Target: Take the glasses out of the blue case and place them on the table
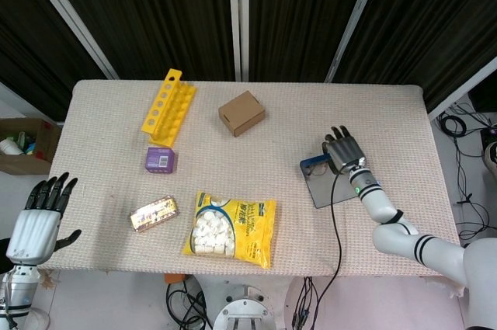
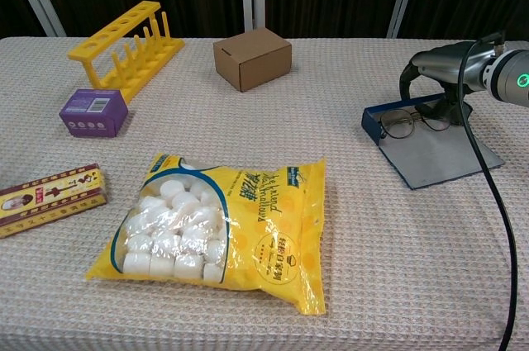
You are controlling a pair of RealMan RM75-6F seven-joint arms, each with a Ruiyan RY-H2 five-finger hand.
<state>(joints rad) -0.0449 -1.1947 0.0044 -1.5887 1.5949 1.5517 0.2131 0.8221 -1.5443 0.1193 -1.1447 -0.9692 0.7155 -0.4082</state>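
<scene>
**Right hand poised over glasses in the open blue case**

Seen from the head camera, a beige woven table fills the middle of the picture, backed by dark curtains. At about 4 o'clock from the table's centre lies the blue case, opened flat, its grey lining facing up. From the chest camera the case sits at 3 o'clock, and the glasses rest inside it along the raised blue edge at the back, thin wire frames with round lenses.

The right hand reaches in from 4 o'clock and arches over the far end of the case. In the chest view this hand is cupped above the glasses, fingers curved downward behind the case's raised blue edge. Whether the fingers actually grip the frames cannot be told; the contact point is hidden behind the hand.

The left hand hangs off the table edge at 8 o'clock, fingers spread and holding nothing.

Other items lie well apart from the case. A yellow test tube rack sits at 10 o'clock, a small cardboard box near 12 o'clock, a purple box at 9 o'clock, a flat red and gold packet at 8 o'clock, and a yellow bag of white candies at 6 o'clock.
</scene>
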